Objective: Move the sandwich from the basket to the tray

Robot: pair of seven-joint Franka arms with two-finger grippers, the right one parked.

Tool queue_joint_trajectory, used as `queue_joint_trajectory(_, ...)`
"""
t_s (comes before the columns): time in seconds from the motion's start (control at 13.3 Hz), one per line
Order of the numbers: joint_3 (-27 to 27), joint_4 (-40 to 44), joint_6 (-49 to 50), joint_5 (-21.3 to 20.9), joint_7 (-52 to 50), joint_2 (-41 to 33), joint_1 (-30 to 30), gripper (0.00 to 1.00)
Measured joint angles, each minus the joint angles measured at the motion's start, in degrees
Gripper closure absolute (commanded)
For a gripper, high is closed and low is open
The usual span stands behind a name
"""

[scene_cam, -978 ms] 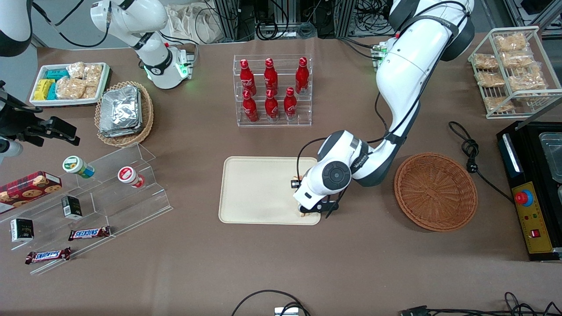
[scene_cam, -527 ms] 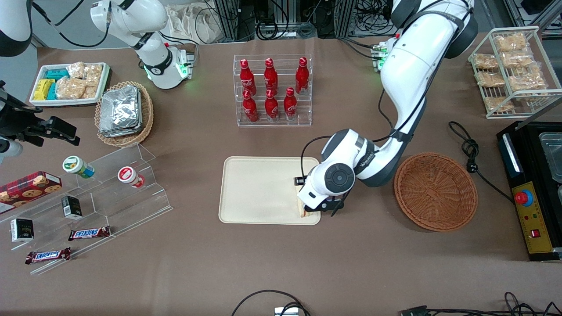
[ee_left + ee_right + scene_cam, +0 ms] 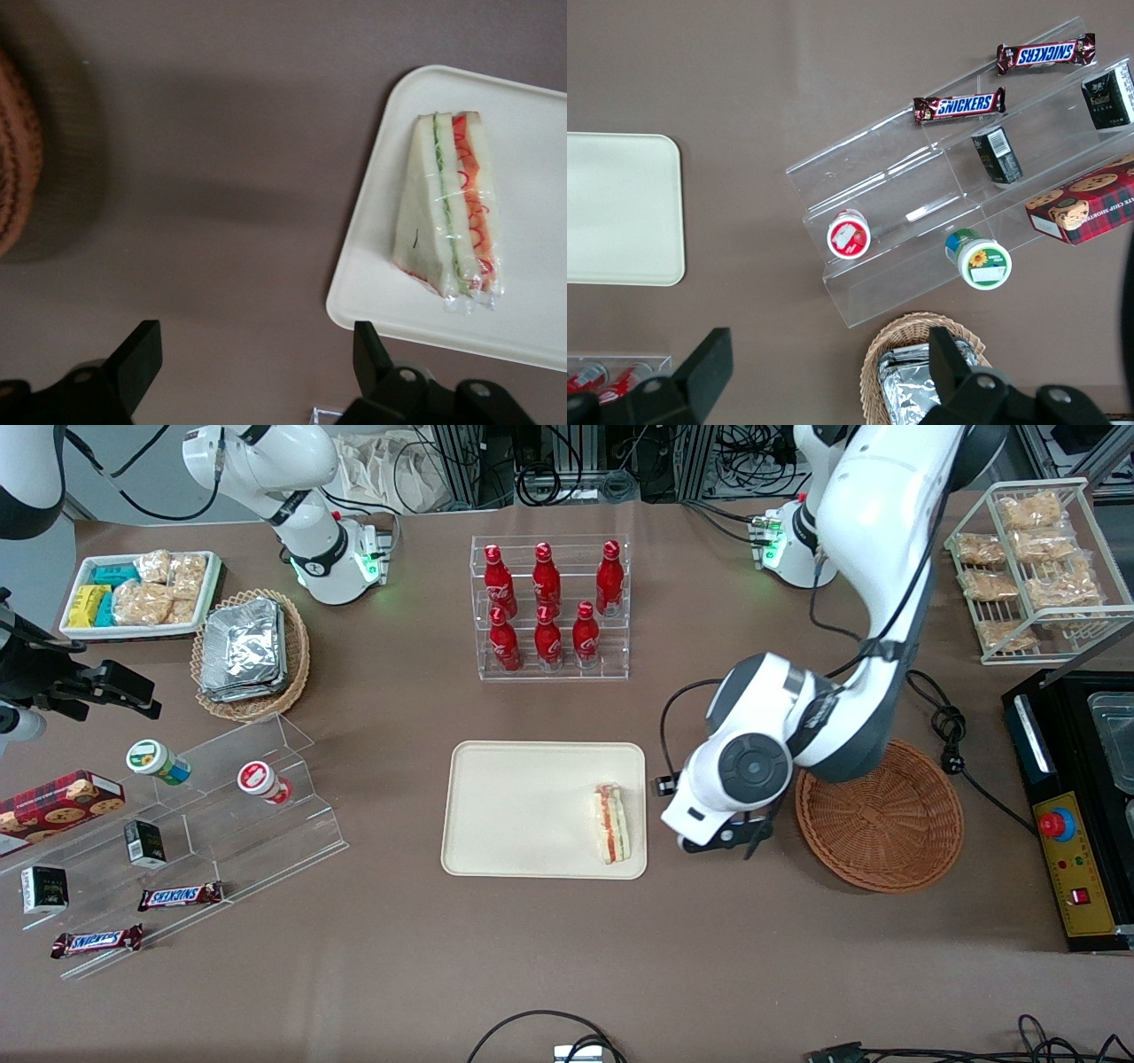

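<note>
Front view: the sandwich (image 3: 610,823) lies on the tray (image 3: 523,806), close to the tray's edge on the working arm's side, while the basket (image 3: 879,811) sits nearby on the brown counter (image 3: 567,957) with nothing visible inside it. The claw (image 3: 722,841) hangs above bare counter between tray and basket, its fingers (image 3: 137,354) spread wide and holding nothing. By the look of things, the transfer is done.

Seen from the left wrist, the sandwich (image 3: 447,204) is a pale triangular wedge in clear film, showing a green filling line beside a red-orange one, with a crinkled seam of wrap at its wider end. It rests wholly inside the tray's (image 3: 532,328) low rim, near a rounded corner.

It is probably light and soft: the bread would crush under a hard squeeze, and the film is likely to be slippery. A gentle pinch across the two flat bread faces, near the middle of the wedge, seems the safest hold; the loose wrap seam would likely slide or tear.
</note>
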State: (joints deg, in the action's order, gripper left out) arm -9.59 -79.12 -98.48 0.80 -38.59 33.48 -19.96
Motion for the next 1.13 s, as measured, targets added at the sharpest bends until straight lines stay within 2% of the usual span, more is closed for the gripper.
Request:
queue_joint_trajectory(0.3,1.97,-14.79,-2.36,-0.23,2.96,-13.24,0.57,0.03)
queue_joint_trajectory(0.6,3.45,-32.00,-4.78,-0.22,11.32,-29.73,4.78,0.00)
queue_joint_trajectory(0.83,4.32,-34.66,-1.81,-0.23,21.31,-35.26,10.28,0.00)
queue_joint_trajectory(0.98,4.64,-33.33,0.98,-0.23,27.92,-36.65,16.02,0.00)
queue_joint_trajectory(1.13,4.97,-31.02,2.46,-0.24,30.46,-36.81,19.04,0.00)
